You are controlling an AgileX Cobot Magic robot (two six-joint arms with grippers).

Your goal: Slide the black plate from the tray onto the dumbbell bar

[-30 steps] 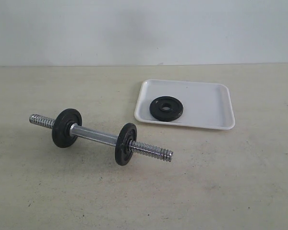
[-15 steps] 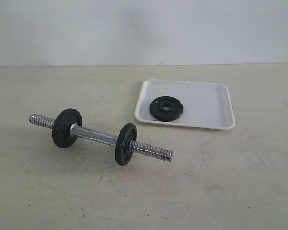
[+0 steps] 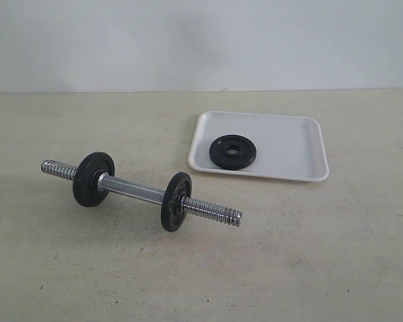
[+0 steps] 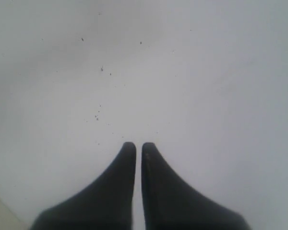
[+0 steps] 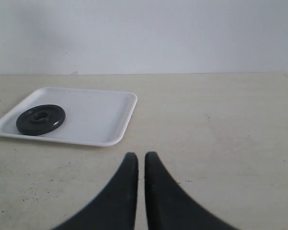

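Note:
The black plate [image 3: 233,152] lies flat in the left part of the white tray [image 3: 289,144]; the right wrist view shows the same plate [image 5: 41,119] and tray [image 5: 96,115]. The dumbbell bar [image 3: 134,190] lies on the table left of the tray, chrome, with two black discs standing on it and both threaded ends bare. Neither gripper shows in the exterior view. My right gripper [image 5: 137,155] is shut and empty, well above the table, well apart from the tray. My left gripper [image 4: 136,145] is shut and empty in front of a pale wall.
A beige table top [image 3: 309,255] carries everything, with a pale wall [image 3: 201,40] behind it. The left wrist view shows mostly that wall [image 4: 182,72], with a few dark specks.

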